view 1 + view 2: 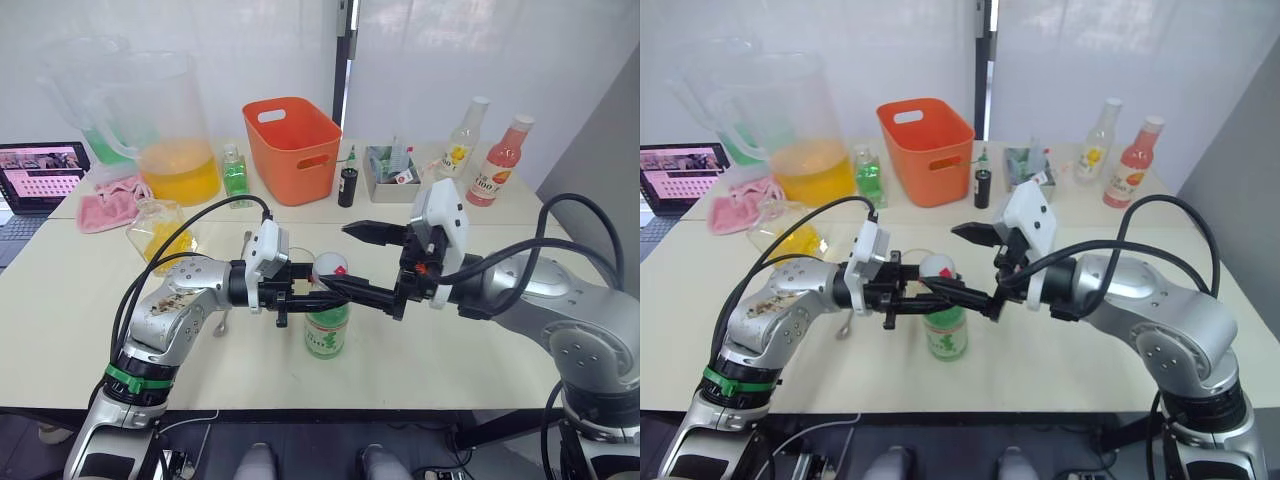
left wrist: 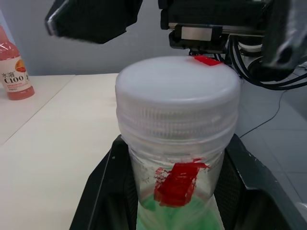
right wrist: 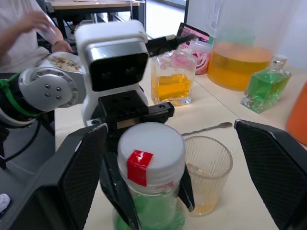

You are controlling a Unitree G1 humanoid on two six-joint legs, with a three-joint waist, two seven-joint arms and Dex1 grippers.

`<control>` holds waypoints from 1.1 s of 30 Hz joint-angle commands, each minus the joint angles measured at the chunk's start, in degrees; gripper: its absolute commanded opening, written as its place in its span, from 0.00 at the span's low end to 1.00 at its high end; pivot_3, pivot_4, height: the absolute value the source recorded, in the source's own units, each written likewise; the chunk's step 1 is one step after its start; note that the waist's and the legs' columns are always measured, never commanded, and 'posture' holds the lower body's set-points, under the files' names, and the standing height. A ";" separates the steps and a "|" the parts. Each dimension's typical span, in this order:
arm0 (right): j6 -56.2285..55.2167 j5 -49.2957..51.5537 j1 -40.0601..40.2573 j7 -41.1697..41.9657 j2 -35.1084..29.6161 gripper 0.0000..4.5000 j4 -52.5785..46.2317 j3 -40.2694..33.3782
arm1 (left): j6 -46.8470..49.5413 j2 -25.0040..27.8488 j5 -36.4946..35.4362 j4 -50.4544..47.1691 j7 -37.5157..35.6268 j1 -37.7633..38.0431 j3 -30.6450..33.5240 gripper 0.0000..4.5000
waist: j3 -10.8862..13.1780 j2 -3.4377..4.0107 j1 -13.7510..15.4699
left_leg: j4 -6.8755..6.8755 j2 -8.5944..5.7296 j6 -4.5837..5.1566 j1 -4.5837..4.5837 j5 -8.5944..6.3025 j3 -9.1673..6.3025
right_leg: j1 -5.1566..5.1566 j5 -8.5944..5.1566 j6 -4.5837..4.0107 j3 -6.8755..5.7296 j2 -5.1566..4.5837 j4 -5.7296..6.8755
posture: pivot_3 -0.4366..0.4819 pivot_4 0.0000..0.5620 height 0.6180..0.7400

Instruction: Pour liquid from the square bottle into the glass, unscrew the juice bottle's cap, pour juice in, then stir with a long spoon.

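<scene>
Left gripper (image 1: 300, 290) clenched round the juice bottle (image 1: 327, 330), upright mid-worktop (image 1: 60, 320). Right gripper (image 3: 177, 163) fingers spread wide either side of the cap (image 3: 151, 151), not touching. Glass (image 3: 207, 170) just beside the bottle, a little yellow inside. Square bottle (image 3: 171, 81) far left, spoon (image 3: 206, 128) lying between.

The left hand (image 1: 300, 290) covers the neck of the juice bottle (image 1: 327, 328), so its hold there is hard to see from the head views. The glass (image 3: 207, 167) sits mostly hidden behind the arms in the head views. The long spoon (image 3: 206, 128) shows both its ends, its middle hidden behind the left arm. The laptop (image 1: 38, 180) at the bench's far left corner is cut off by the picture's edge.
</scene>
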 commanded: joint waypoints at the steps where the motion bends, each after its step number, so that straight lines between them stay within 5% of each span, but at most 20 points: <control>1: 0.77 -1.45 -1.12 -2.17 1.70 1.00 -0.51 0.84 | -0.20 0.76 0.24 -0.98 -1.41 1.50 -1.10 0.33 | 0.00 0.01 0.00 | 0.00 0.00 0.00 0.00 0.00 0.00 | 0.00 0.00 0.01 0.00 0.00 0.01 | 0.48 0.27 0.70; 2: 1.08 -1.67 -1.13 -2.51 2.07 1.00 -0.69 1.10 | -0.45 0.82 0.30 -0.84 -1.47 1.53 -1.11 0.33 | 0.00 0.01 -0.01 | -0.01 0.00 0.00 0.00 0.00 0.00 | 0.00 0.00 0.01 0.00 0.00 0.02 | 0.48 0.27 0.70; 10: 2.22 -2.45 -1.02 -2.09 2.96 0.38 -1.37 2.28 | -1.42 1.42 0.49 -0.87 -1.84 1.89 -0.97 0.33 | -0.01 0.01 -0.14 | -0.01 0.01 0.00 0.02 0.00 0.00 | 0.00 0.00 -0.01 0.00 0.01 0.02 | 0.48 0.27 0.70; 16: 1.19 -2.42 -1.34 0.72 3.22 0.38 -0.75 2.53 | -1.14 2.55 -0.22 -2.65 -1.29 3.14 -0.39 0.33 | -0.01 0.01 -0.30 | -0.02 0.01 0.00 0.03 0.00 0.00 | 0.00 -0.10 -0.19 0.00 0.01 0.03 | 0.48 0.27 0.70; 20: -2.62 -3.93 -3.02 11.97 2.10 0.38 2.98 5.47 | 0.44 5.06 -2.02 -6.24 -0.89 5.31 1.58 0.33 | -0.01 0.02 -1.06 | -0.05 0.03 0.01 0.05 -0.01 0.00 | -0.01 -0.11 -0.20 0.00 0.03 0.03 | 0.48 0.27 0.70; 27: -19.76 -15.79 -11.16 39.75 1.75 0.38 24.65 13.47 | 1.71 7.09 -2.93 -10.43 0.99 7.37 2.37 0.33 | -0.01 0.02 -1.99 | -0.12 0.06 0.04 0.14 -0.03 0.00 | 0.02 -0.13 -0.19 0.00 0.07 0.06 | 0.48 0.27 0.70; 33: -26.73 -19.26 -16.19 54.12 3.53 0.38 34.14 16.46 | 2.37 7.32 -3.10 -11.57 2.80 8.82 3.11 0.33 | -0.01 0.02 -1.90 | -0.15 0.07 0.07 0.17 -0.06 0.00 | 0.01 0.01 0.15 -0.01 0.09 0.09 | 0.48 0.27 0.70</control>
